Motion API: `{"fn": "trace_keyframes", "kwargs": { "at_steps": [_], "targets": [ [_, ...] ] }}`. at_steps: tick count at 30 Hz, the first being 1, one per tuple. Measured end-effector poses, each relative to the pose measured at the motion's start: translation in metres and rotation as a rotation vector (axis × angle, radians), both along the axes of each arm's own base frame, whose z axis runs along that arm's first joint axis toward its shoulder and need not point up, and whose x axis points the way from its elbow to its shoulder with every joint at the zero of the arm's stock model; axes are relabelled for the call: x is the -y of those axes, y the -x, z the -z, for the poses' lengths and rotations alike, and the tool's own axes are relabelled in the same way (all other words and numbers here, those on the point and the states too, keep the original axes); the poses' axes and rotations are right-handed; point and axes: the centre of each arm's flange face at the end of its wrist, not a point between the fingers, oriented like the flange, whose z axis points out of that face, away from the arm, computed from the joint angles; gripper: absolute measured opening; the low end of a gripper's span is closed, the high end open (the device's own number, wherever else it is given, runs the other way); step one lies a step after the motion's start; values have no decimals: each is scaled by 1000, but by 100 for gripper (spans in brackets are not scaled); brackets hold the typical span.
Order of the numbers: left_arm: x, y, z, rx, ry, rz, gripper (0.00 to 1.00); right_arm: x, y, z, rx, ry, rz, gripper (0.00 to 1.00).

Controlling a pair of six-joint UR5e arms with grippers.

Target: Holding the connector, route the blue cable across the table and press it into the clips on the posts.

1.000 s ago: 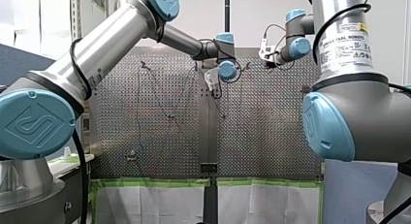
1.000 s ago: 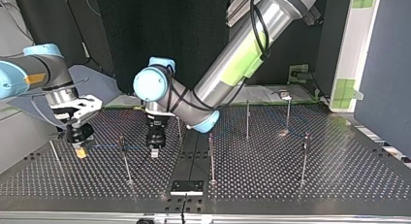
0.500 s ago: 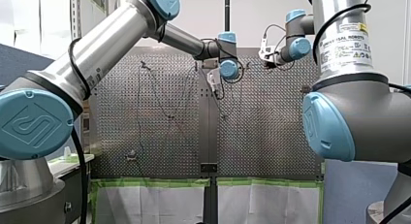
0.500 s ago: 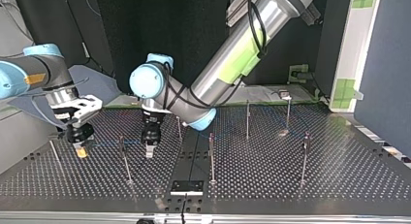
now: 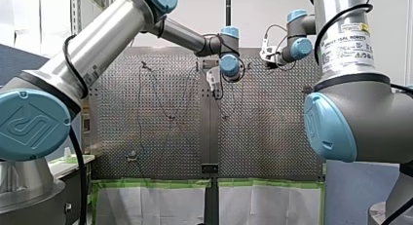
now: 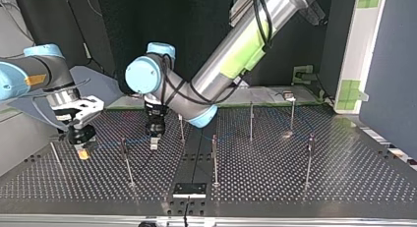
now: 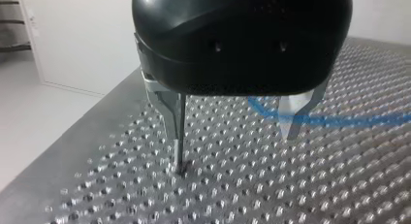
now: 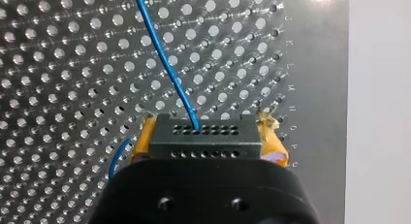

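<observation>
The black connector [image 8: 203,142], with two rows of small holes, is clamped between the yellow pads of my right gripper [image 8: 207,131]. The thin blue cable [image 8: 165,59] leaves it ahead, over the perforated table [image 8: 58,64]. My left gripper [image 7: 235,146] has its fingers apart, and the cable passes by one finger.

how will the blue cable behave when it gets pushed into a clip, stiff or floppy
Probably floppy: the blue cable is thin and leaves the connector in a curve. Likely light, so it should bend sideways unless kept taut.
</observation>
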Motion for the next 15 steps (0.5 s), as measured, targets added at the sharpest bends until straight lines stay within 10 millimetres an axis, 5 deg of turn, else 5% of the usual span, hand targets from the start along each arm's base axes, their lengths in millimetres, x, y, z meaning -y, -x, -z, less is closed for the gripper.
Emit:
{"fn": "trace_keyframes", "kwargs": {
  "at_steps": [15],
  "targets": [
    [-7,69,-36,-11,21,133,100,-2,-3,0,-2,0,-5,0]
  ]
}}
